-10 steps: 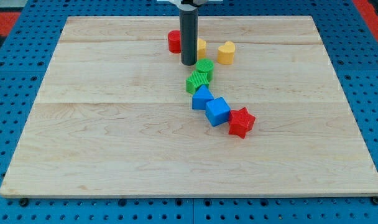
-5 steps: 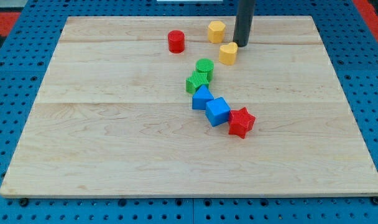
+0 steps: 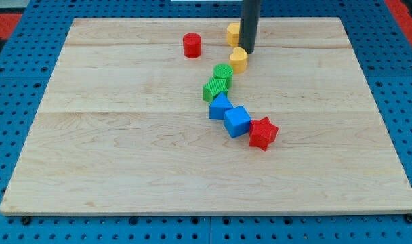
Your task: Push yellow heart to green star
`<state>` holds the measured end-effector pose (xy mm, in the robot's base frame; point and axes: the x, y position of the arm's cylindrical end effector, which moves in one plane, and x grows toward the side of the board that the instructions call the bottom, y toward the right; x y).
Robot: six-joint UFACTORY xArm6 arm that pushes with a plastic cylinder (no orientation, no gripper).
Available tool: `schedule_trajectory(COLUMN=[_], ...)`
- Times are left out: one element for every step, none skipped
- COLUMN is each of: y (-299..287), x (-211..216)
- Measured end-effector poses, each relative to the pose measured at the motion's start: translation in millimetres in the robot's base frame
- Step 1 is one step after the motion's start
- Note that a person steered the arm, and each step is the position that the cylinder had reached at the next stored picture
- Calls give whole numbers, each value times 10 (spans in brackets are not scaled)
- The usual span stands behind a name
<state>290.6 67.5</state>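
Note:
The yellow heart [image 3: 238, 60] lies near the top middle of the wooden board, just right of and above the green cylinder [image 3: 223, 73]. The green star [image 3: 215, 89] sits directly below-left of that cylinder, touching it. My tip [image 3: 247, 50] stands at the heart's upper right edge, touching it. The rod partly hides a second yellow block [image 3: 232, 34] behind it.
A red cylinder [image 3: 192, 45] stands left of the heart. Below the green star a blue block [image 3: 220, 106], a blue cube [image 3: 237, 121] and a red star [image 3: 263, 133] form a diagonal chain. The wooden board [image 3: 125, 156] lies on a blue pegboard.
My tip moved from left of the blocks to the heart's upper right, then pressed left. The heart slid left and slightly down toward the green cylinder. The other yellow block moved up earlier.

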Motion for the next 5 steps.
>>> schedule_trajectory(y=[-73,-133,-299,-387,-386], x=[33,40,33,128,225])
